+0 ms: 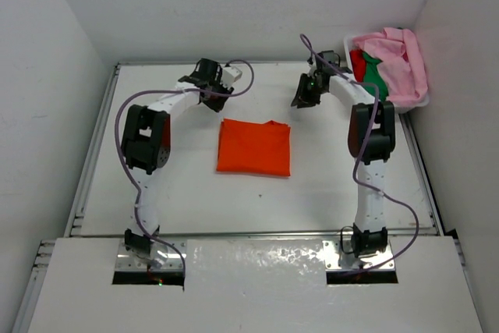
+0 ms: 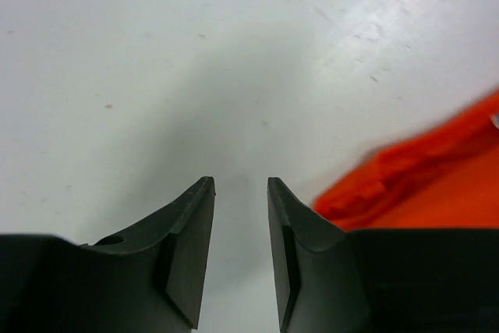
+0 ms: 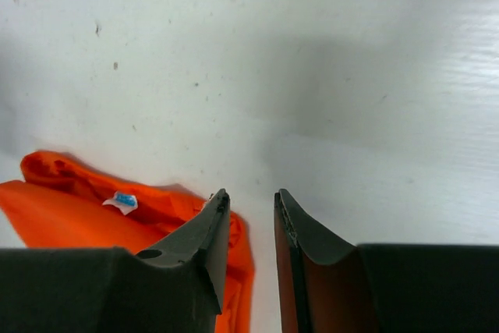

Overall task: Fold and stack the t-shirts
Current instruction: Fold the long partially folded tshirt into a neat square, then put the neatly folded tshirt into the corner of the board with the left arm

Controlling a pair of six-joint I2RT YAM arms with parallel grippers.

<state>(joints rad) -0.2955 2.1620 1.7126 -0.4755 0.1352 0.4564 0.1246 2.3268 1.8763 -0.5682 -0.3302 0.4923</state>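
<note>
My left claw (image 2: 240,193) hangs just above the white table (image 1: 327,193) with its two black fingers (image 2: 191,232) a narrow gap apart and nothing between them, only bare tabletop showing through the slot. My right claw (image 3: 251,202) is in the same state: fingers a little apart, nothing held, pale table between them. The orange t-shirt (image 1: 253,147) lies folded into a flat rectangle near the middle of the table, between my two arms and a little nearer than both claws. From my left wrist I see its rumpled far edge just to the right of my right-hand finger, near it, though I cannot tell whether it touches. From my right wrist the same shirt sits to the left, partly hidden behind my left-hand finger, with a small white and blue label (image 3: 121,201) showing on the fabric. At the far right corner stands the white basket (image 1: 417,104), with the pink t-shirt (image 1: 398,60) heaped over it, the green t-shirt (image 1: 373,69) beside that on the left, and the red t-shirt (image 1: 356,59) at the basket's left edge.
</note>
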